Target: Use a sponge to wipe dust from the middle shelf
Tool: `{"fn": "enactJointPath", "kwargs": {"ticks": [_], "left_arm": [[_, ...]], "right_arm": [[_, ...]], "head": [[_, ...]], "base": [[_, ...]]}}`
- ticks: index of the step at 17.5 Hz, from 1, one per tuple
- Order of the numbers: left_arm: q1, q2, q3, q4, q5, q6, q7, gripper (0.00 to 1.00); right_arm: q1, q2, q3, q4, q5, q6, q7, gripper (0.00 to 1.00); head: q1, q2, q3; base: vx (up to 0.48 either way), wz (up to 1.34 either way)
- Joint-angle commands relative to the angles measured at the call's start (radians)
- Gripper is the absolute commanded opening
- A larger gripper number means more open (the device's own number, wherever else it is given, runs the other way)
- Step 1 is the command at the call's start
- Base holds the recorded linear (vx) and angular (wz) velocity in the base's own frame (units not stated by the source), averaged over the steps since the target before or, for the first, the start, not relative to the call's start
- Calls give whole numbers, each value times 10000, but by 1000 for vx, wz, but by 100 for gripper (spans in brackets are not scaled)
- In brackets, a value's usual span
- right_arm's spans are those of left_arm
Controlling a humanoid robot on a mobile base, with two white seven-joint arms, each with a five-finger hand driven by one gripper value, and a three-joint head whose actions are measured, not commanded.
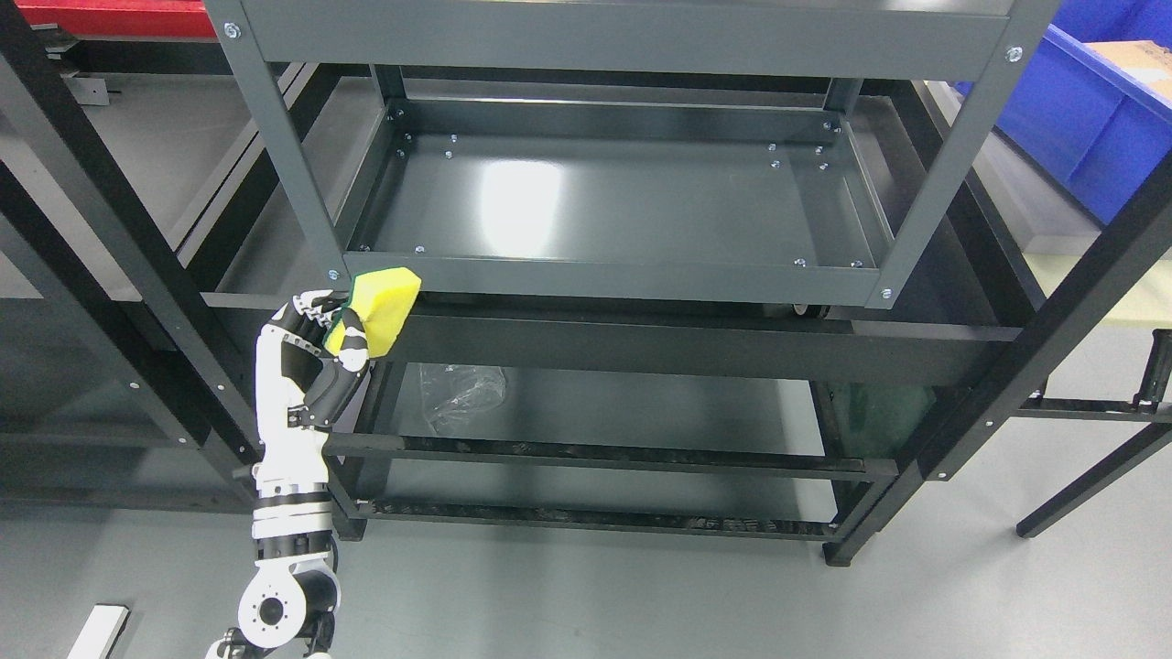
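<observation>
Sponge (385, 307) in left hand (325, 334) beside middle shelf (604, 275) corner post (284, 146).

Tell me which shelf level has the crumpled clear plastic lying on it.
The lower level, beneath the glossy tray-like middle shelf. The clear plastic lies near its left end, below the yellow sponge in the left hand.

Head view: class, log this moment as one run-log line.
left hand grips yellow sponge | at middle shelf front-left corner | shelf untouched
</observation>
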Motion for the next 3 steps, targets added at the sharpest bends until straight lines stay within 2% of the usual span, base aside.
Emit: {"fn": "enactJointPath", "kwargs": {"ticks": [1, 3], "left_arm": [[25, 165, 265, -127, 86, 64, -29, 1], [25, 165, 250, -127, 133, 79, -29, 1]], "right_arm": [[0, -175, 0, -175, 0, 3, 8, 100], [0, -175, 0, -175, 0, 3, 8, 100]], "head": [[0, 0, 0], [0, 0, 0]], "base": [[0, 0], [0, 0]]}}
